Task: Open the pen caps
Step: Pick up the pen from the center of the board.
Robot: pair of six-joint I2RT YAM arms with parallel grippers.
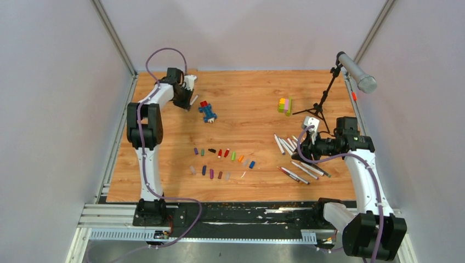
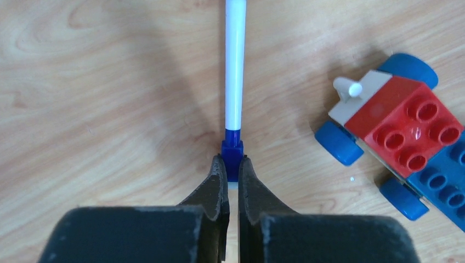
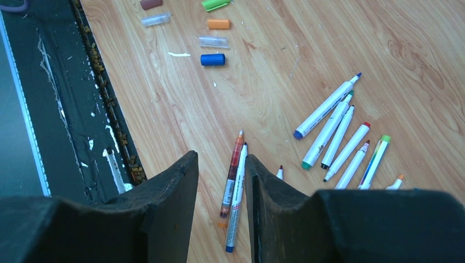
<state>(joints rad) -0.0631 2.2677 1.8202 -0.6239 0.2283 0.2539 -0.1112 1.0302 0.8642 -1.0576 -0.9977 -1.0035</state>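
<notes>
Pen (image 2: 235, 66) blue end pinched by left gripper (image 2: 232, 163): left-wrist view only.

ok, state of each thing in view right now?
Left gripper: shut, gripping.
Held pen: clamped at its blue end.
Right gripper: open, empty.
Loose caps: off their pens, lying flat.
Pens by right gripper: uncapped, lying flat.

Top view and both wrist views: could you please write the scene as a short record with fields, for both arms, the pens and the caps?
left fingers: shut on the blue end of a white pen
right fingers: open, holding nothing, above the pen pile
pen pile: near right, several bare tips showing
loose caps: rows at near centre
toy brick figure: beside the held pen
</notes>
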